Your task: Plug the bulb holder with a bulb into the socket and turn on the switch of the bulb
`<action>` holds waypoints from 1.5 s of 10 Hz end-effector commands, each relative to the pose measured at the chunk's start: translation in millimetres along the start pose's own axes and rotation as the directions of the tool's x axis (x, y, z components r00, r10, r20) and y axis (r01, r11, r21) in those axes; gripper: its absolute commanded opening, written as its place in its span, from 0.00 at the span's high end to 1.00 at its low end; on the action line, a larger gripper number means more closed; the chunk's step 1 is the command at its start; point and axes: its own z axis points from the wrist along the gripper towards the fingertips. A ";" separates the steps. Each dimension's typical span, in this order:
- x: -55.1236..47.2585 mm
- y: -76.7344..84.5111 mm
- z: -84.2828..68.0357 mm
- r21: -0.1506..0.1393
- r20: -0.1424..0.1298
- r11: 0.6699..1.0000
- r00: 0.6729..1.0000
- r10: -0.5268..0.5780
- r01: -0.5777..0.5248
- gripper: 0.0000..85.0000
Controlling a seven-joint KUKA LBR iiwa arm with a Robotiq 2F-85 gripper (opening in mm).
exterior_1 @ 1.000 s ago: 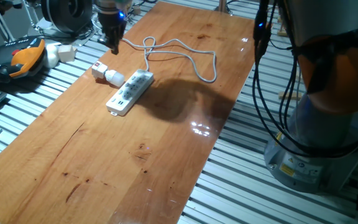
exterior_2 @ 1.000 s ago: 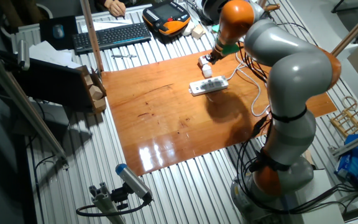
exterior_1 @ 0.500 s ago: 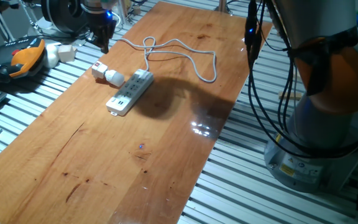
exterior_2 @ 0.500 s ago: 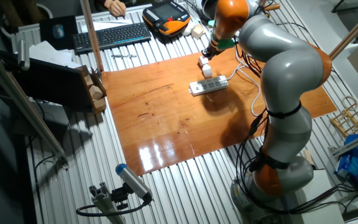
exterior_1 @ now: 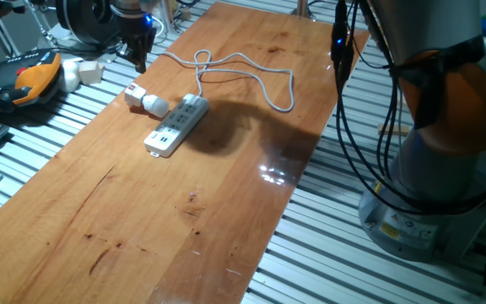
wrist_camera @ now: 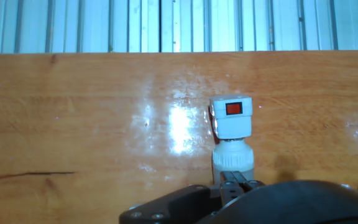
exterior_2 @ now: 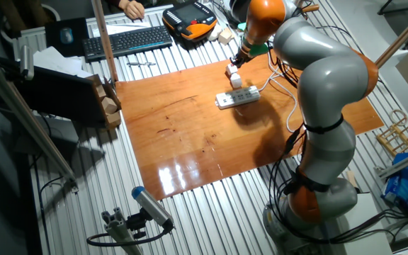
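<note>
Bulb holder (wrist_camera: 231, 116) lies flat on the wooden table (exterior_1: 226, 211), red switch (wrist_camera: 232, 109) facing up, bulb (wrist_camera: 233, 159) attached. Socket (exterior_1: 176, 124) just beside the bulb end, cord (exterior_1: 251, 78) looping beyond it. My gripper (exterior_1: 138, 52) hangs above the holder, apart from it; jaws shut.

1. Overhead light is bright but uneven across the wooden tabletop (exterior_1: 226, 169) — white glare patches sit right of the socket (exterior_1: 176, 125).
2. A soft, dark arm shadow falls just beside the socket.
3. Hand view: glare whitens the wood left of the bulb holder (wrist_camera: 231, 117); the near foreground is dark and blurred.
</note>
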 end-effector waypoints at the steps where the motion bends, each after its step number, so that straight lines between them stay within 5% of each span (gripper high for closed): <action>1: -0.1 0.3 -0.1 0.006 -0.001 1.000 1.000 0.018 -0.018 1.00; 3: -0.1 0.3 -0.1 -0.016 -0.040 1.000 0.999 0.019 -0.019 1.00; 5: -0.1 0.3 -0.1 -0.024 -0.042 0.999 0.998 -0.044 0.043 1.00; 8: -1.1 -0.1 0.3 -0.046 0.012 0.991 0.992 -0.122 0.122 1.00; 9: -9.2 -2.9 2.6 -0.045 0.039 0.990 0.990 -0.132 0.134 1.00; 11: -28.8 -13.6 -0.5 -0.004 0.026 0.989 0.988 -0.150 0.151 1.00; 15: -40.1 -16.8 10.7 -0.016 0.040 0.996 0.996 -0.085 0.086 1.00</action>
